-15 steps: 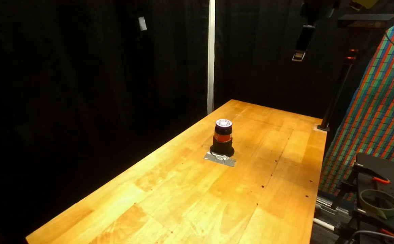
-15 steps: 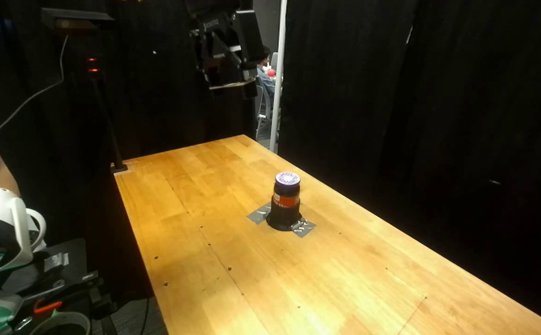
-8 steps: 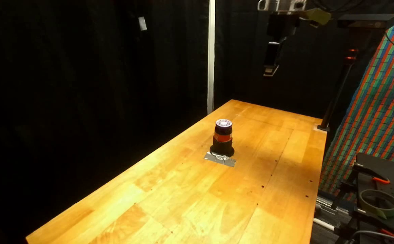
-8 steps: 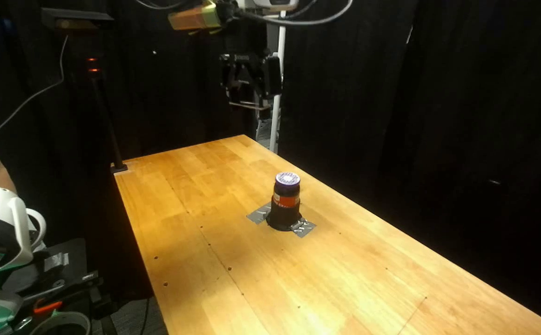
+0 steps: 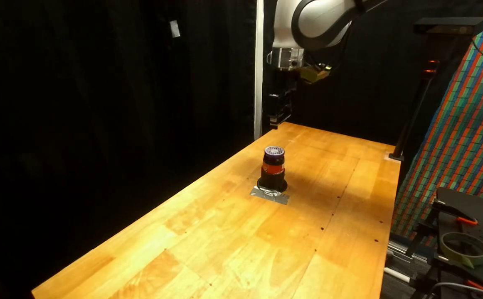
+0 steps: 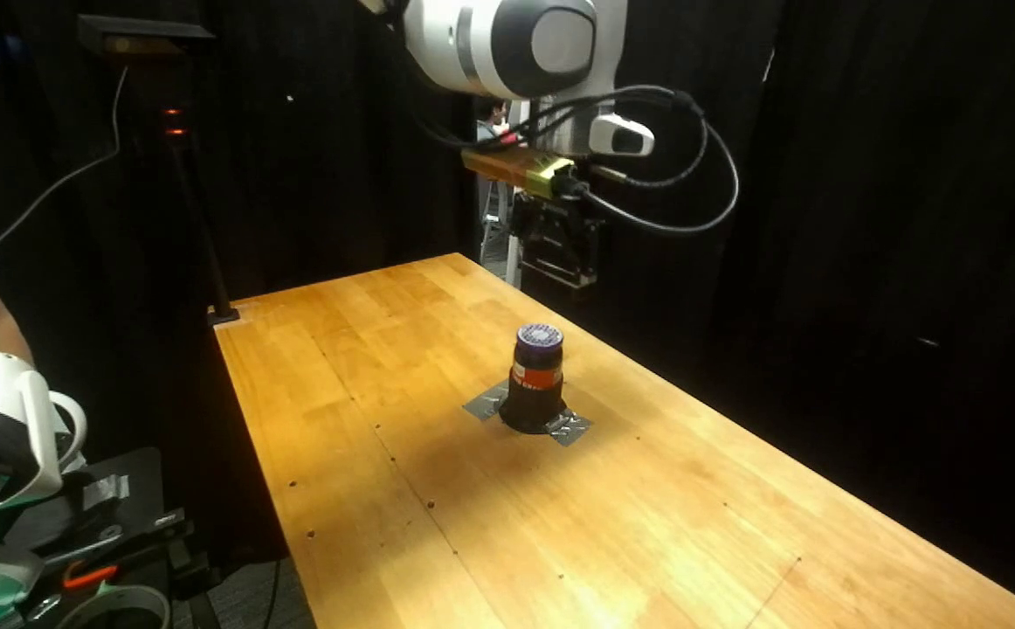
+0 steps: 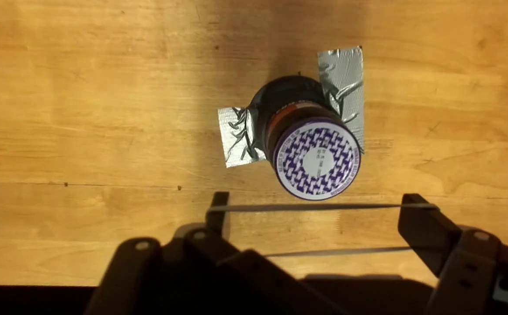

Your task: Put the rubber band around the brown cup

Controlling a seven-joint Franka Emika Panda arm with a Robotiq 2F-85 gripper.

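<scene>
The brown cup (image 5: 273, 168) stands upright on the wooden table, dark with an orange-red stripe and a purple-and-white patterned top. It also shows in an exterior view (image 6: 536, 377) and from above in the wrist view (image 7: 317, 162). My gripper (image 7: 315, 204) is open, with the rubber band (image 7: 300, 207) stretched between its two fingers as two pale strands. In the wrist view both strands lie below the cup's top, so the band is not around the cup. In both exterior views, the gripper (image 5: 277, 123) (image 6: 557, 273) hangs above and beyond the cup, apart from it.
The cup's wide black base is fixed to the wooden table (image 6: 691, 524) with silver tape (image 7: 350, 87). A black post (image 6: 197, 218) with a camera stands at the table's far corner. Dark curtains (image 5: 121, 104) hang alongside. A side stand holds a tape roll (image 5: 465, 249).
The arm has come down and closer to the cup, leftward in an exterior view and rightward in another. The fingers have stayed spread with the band. The cup has not moved.
</scene>
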